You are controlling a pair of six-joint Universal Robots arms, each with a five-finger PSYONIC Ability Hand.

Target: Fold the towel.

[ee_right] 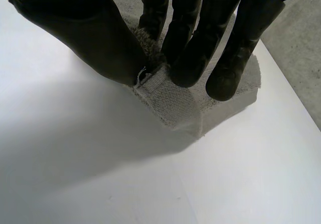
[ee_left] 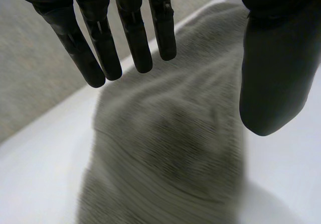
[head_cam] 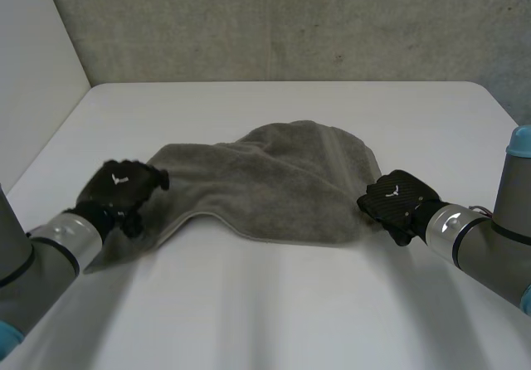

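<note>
A grey towel (head_cam: 274, 183) lies bunched and partly folded across the middle of the white table (head_cam: 274, 304). My left hand (head_cam: 120, 189) hovers over the towel's near left corner, its fingers (ee_left: 108, 43) straight and spread above the cloth (ee_left: 170, 148), holding nothing. My right hand (head_cam: 397, 200) is at the towel's near right corner. There its thumb (ee_right: 95, 38) and fingers (ee_right: 193, 53) pinch the hemmed edge (ee_right: 170, 101) of the cloth between them.
A grey wall (head_cam: 274, 21) stands behind the table's far edge. A white panel (head_cam: 33, 80) rises along the left side. Bare tabletop stretches in front of the towel between my two arms.
</note>
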